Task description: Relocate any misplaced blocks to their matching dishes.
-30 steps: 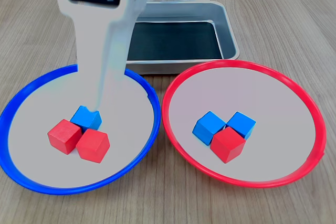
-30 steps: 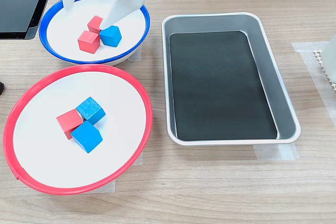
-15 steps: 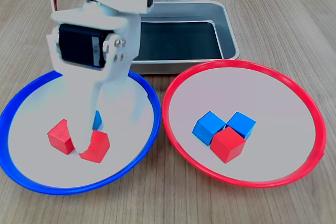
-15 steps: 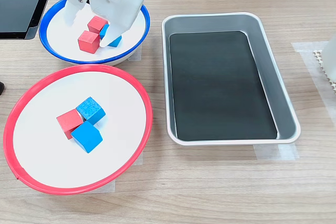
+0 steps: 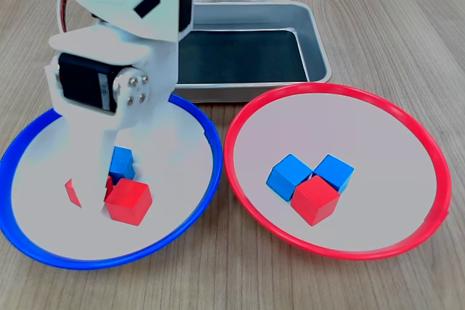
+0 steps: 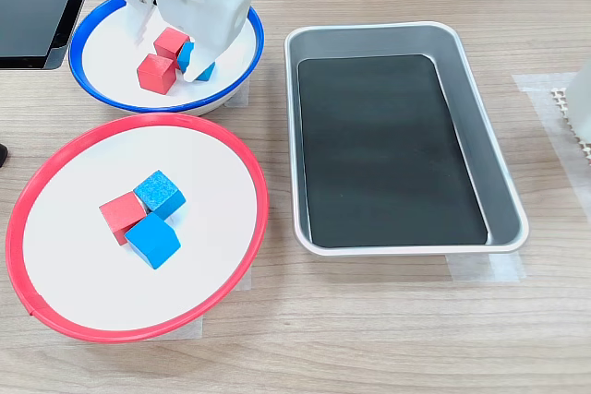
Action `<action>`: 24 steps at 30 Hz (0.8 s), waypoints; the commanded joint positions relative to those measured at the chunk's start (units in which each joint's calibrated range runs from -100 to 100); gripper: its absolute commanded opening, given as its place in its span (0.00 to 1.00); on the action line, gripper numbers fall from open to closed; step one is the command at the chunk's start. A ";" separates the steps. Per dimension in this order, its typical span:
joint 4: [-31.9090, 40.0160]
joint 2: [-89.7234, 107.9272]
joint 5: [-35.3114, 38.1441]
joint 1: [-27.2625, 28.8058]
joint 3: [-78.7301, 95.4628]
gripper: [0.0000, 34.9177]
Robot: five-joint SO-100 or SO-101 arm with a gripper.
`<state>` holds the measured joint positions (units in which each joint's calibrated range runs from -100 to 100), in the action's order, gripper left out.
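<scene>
You are looking at a wooden table (image 6: 388, 339) carrying a rectangular silver metal tray (image 6: 503, 182) with a dark bottom; in the second exterior view it is sitting toward the table's right side, lengthwise, with nothing lying in it. A dark flat object (image 6: 37, 6) is showing at the table's top left corner. Clear tape (image 6: 480, 268) is lying under the tray's near edge.

A white robot gripper (image 6: 169, 51) hangs over a round pale plate with a bright blue rim (image 6: 109, 99), its fingers spread around a small red cube (image 6: 171, 41). A second red cube (image 6: 155, 74) and a partly hidden blue cube (image 6: 205, 71) lie beside it. Below, a red-rimmed plate (image 6: 249, 173) holds two blue cubes (image 6: 159, 194) (image 6: 152, 241) and one red cube (image 6: 120, 215). A rectangular silver metal tray (image 6: 503, 191) sits to the second exterior view's right.
</scene>
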<state>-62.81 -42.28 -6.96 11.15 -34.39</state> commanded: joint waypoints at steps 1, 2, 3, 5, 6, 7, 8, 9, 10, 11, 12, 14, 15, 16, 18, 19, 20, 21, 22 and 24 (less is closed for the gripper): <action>-0.71 -0.23 -0.34 0.10 -3.52 0.57; -0.71 -0.49 -0.39 0.10 -3.89 0.57; -0.88 -0.66 -0.44 0.10 -4.25 0.57; -1.12 -1.17 -0.54 -0.09 -5.07 0.57; -1.45 -1.51 -0.59 -0.19 -5.62 0.57; -1.78 -1.85 -0.68 -0.28 -6.35 0.57; -2.11 -2.19 -0.73 -0.37 -7.16 0.56; -2.36 -2.62 -0.78 -0.47 -7.89 0.56; -2.69 -3.05 -0.83 -0.56 -8.71 0.56; -3.02 -3.47 -0.83 -0.66 -9.71 0.55; -3.19 -3.81 -0.83 -0.66 -10.44 0.55; -3.43 -4.67 -0.83 -0.75 -11.72 0.55; -3.43 -4.92 -0.83 -0.75 -12.26 0.55; -3.52 -5.35 -0.83 -0.75 -12.81 0.55; -3.68 -6.12 -0.83 -0.75 -13.72 0.54; -3.76 -6.37 -0.83 -0.75 -14.08 0.53; -3.85 -6.63 -0.83 -0.75 -14.45 0.52; -3.85 -6.80 -0.83 -0.75 -14.45 0.51; -3.85 -6.88 -0.83 -0.84 -14.45 0.50; -3.85 -6.97 -0.83 -0.84 -14.27 0.46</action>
<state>-66.56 -49.96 -7.64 10.71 -46.37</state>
